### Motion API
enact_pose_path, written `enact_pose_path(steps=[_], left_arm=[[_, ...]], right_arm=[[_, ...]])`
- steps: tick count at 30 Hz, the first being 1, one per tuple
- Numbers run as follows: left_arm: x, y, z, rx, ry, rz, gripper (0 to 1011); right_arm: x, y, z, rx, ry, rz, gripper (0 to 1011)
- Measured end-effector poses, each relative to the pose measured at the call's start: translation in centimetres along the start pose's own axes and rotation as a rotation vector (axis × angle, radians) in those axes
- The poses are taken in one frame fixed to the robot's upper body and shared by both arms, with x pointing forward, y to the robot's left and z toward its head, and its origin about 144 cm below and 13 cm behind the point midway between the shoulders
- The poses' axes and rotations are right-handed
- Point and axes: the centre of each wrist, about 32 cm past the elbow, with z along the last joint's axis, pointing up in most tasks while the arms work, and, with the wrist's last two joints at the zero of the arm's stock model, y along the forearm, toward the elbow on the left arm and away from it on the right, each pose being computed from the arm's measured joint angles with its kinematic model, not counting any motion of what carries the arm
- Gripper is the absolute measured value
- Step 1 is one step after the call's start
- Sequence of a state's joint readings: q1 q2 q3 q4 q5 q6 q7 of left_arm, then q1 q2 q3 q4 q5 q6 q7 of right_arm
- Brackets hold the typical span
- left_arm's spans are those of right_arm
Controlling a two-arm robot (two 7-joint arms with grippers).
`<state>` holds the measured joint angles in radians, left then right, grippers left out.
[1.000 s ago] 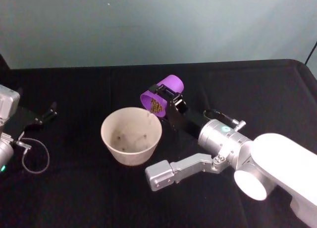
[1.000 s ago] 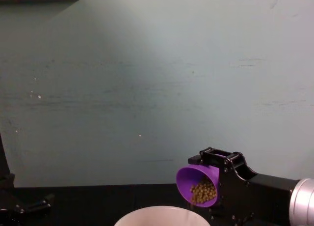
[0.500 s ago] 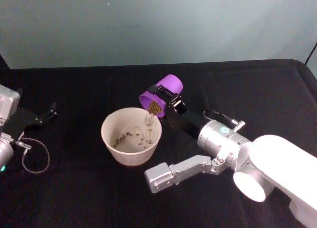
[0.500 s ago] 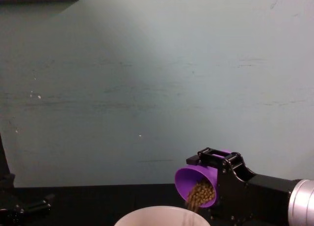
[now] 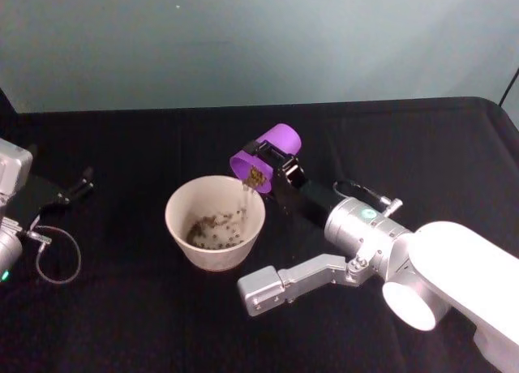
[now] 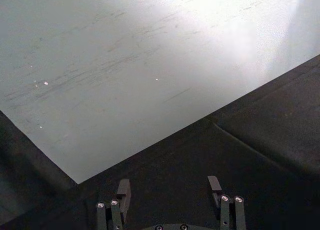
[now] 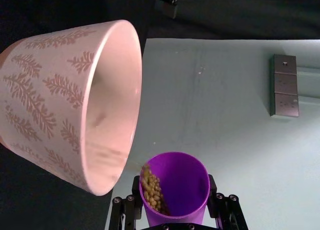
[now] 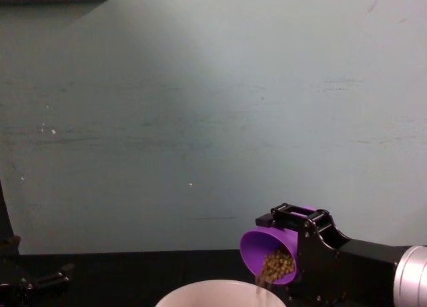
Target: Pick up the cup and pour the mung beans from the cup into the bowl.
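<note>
While my left jaws sit open and idle at the left edge of the black surface (image 5: 146,324), the bowl (image 5: 212,258) at centre frame is partly filled and my right jaws clamp the cup (image 5: 278,137), tipped just above its upper-right rim, mung beans (image 5: 255,177) spilling out, some left inside.

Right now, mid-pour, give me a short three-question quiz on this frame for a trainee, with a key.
1. True or false: the cup is upright.
2. Which gripper holds the cup? A) left B) right
3. Fill in: the beans are falling from the cup into the ____.

Key: 1 false, it is tipped toward its mouth. 2 B, the right gripper. 3 bowl.
</note>
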<state>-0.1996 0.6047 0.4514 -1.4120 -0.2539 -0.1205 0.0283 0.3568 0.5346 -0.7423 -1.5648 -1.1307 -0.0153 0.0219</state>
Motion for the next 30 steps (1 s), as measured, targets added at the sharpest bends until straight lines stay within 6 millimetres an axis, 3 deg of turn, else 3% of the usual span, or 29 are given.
enact_pose_path(steps=[30], left_arm=[[0.0,0.0,0.0,0.0,0.0,0.0,1000]], right_arm=[[-0.04,-0.01,0.03,0.002,-0.012,0.004,729]])
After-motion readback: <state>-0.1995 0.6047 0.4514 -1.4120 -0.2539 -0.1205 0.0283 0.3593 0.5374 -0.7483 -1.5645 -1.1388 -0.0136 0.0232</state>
